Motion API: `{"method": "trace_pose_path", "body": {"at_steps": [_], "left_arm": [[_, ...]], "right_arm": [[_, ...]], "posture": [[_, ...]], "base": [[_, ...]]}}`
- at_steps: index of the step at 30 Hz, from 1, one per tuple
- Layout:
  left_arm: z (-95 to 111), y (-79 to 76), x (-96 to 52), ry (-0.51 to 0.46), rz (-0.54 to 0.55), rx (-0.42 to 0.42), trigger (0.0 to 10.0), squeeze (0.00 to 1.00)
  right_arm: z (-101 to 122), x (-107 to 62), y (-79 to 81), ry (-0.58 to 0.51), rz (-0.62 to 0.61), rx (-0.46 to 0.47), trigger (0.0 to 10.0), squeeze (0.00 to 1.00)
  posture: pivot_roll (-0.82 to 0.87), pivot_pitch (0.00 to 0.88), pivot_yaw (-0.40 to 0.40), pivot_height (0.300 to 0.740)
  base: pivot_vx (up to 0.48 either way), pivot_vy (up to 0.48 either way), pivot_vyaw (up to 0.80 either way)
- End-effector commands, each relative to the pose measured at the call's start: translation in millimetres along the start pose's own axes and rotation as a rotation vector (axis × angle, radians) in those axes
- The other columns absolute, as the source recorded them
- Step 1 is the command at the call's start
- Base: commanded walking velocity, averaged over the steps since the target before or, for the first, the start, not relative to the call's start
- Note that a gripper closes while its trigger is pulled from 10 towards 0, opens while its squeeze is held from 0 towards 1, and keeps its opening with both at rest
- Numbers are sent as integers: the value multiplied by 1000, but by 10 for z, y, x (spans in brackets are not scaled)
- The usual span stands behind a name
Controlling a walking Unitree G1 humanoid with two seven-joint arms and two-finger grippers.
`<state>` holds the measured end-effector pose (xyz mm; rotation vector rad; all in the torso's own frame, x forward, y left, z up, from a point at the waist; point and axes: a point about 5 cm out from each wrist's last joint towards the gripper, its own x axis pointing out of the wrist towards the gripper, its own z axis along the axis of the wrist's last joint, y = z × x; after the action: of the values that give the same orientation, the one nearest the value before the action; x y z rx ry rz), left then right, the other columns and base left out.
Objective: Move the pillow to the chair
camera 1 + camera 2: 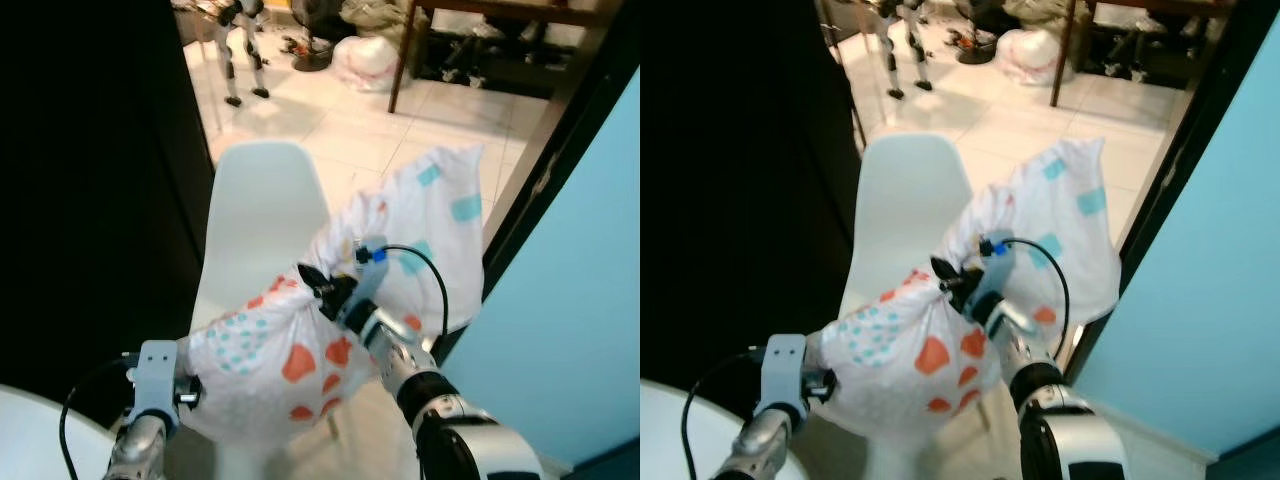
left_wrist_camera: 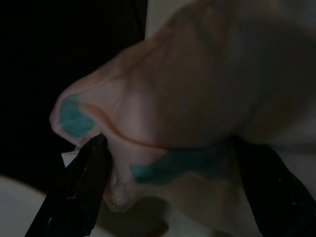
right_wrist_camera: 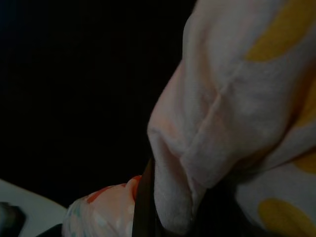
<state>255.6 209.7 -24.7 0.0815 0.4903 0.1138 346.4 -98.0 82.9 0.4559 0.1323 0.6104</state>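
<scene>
A white pillow point(image 1: 400, 240) with orange and teal patches hangs in the air over the seat of a white plastic chair point(image 1: 262, 205). My right gripper point(image 1: 318, 287) is shut on a bunched fold near the pillow's middle, and the cloth point(image 3: 197, 148) is pinched between its fingers in the right wrist view. My left gripper point(image 1: 190, 385) is open around the pillow's lower left corner; the left wrist view has that corner point(image 2: 148, 148) between the two black fingers point(image 2: 79, 182). The pillow's upper part leans toward the right, past the chair back.
A light blue wall panel point(image 1: 570, 300) stands close on the right. A dark panel point(image 1: 90, 200) lies to the left. A white round table edge point(image 1: 40, 430) is at the lower left. Beyond the chair, tiled floor point(image 1: 330, 120) with a white bag point(image 1: 365, 60) and a wooden table leg point(image 1: 403, 55).
</scene>
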Motion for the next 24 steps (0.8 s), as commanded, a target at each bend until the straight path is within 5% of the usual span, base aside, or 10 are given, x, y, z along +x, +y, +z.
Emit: {"method": "trace_pose_path", "body": {"at_steps": [1, 13, 24], "left_arm": [[-93, 18, -40, 27, -1, 3, 10000, 0], [-92, -108, -38, 24, -29, 3, 10000, 0], [-92, -246, -37, 27, -70, -1, 10000, 0]], "right_arm": [[170, 150, 172, -88, 73, -34, 10000, 0], [222, 165, 158, -96, 60, -34, 10000, 0], [247, 171, 159, -97, 65, -48, 10000, 0]], "posture": [[-64, 36, 24, 740], [-68, 39, 21, 740], [-79, 42, 16, 740]], "base": [[360, 0, 0], [351, 0, 0], [0, 0, 0]]}}
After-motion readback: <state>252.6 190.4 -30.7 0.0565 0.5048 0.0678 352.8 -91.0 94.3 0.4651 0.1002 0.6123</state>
